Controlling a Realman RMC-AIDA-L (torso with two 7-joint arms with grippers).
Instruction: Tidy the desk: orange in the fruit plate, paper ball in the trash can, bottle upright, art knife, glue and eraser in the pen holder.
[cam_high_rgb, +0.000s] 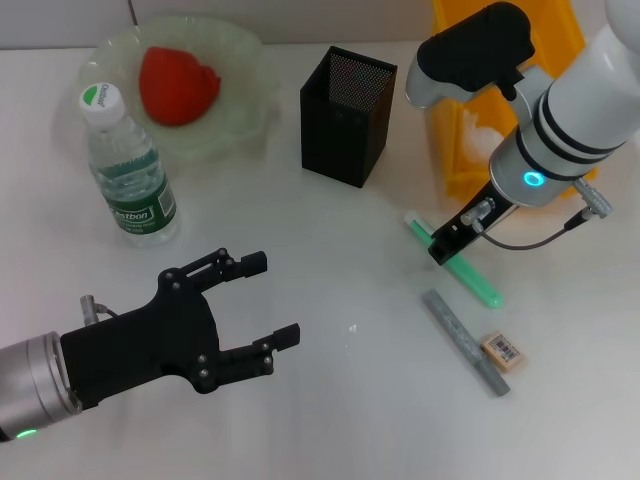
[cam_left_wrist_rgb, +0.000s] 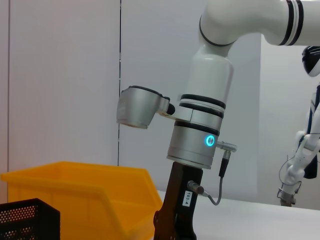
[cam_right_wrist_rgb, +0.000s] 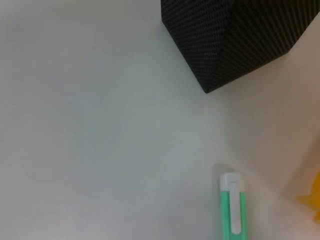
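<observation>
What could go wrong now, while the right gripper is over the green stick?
1. The right gripper is near the middle of the green stick, but the stick may still tilt or slip if gripped there.
2. The grey bar and eraser lie close by and could be knocked.
3. The pen holder has a narrow mouth, so a tilted stick might miss.

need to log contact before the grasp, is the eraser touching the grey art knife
Cannot tell. In the head view the eraser lies right beside the art knife, with no plain gap or contact.

Orange (cam_high_rgb: 177, 84) in fruit plate (cam_high_rgb: 240, 110), bottle (cam_high_rgb: 128, 175) just before it.
</observation>
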